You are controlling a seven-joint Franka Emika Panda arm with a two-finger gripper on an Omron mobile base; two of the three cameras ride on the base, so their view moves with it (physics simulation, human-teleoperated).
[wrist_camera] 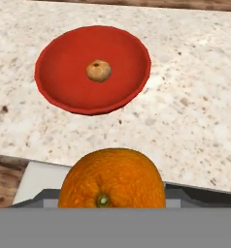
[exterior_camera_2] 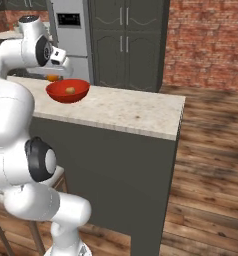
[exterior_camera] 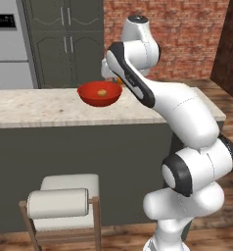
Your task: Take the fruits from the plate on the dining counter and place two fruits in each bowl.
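- The red bowl (wrist_camera: pixel 93 69) sits on the dining counter (wrist_camera: pixel 195 97), up at about 11 o'clock in the hand view, rim fully on the speckled stone.
- One peach-tan fruit (wrist_camera: pixel 99 70) lies dead centre in that bowl; from the left base view it shows as a small tan dot on the glossy red floor (exterior_camera: pixel 102 92).
- An orange (wrist_camera: pixel 111 179) fills the 6 o'clock edge of the hand view, stem dimple facing the camera, well clear of the bowl's rim and nearer the lens than the counter.
- The gripper (exterior_camera_2: pixel 55 74) hangs just beside the bowl, at its 10 o'clock in the right base view, with a sliver of orange peeking out beneath it.
- Jaws: the fingertips are hidden behind the fruit, but the orange sits right where they meet, so they read as pinching the orange, parted only by its width.
- In the left base view the white arm (exterior_camera: pixel 187 117) sweeps up from 5 o'clock, and the orange shows as a small patch at the bowl's 2 o'clock, behind the forearm.
- A stool (exterior_camera: pixel 64 201) with a pale cushion stands below the counter front at 7 o'clock.
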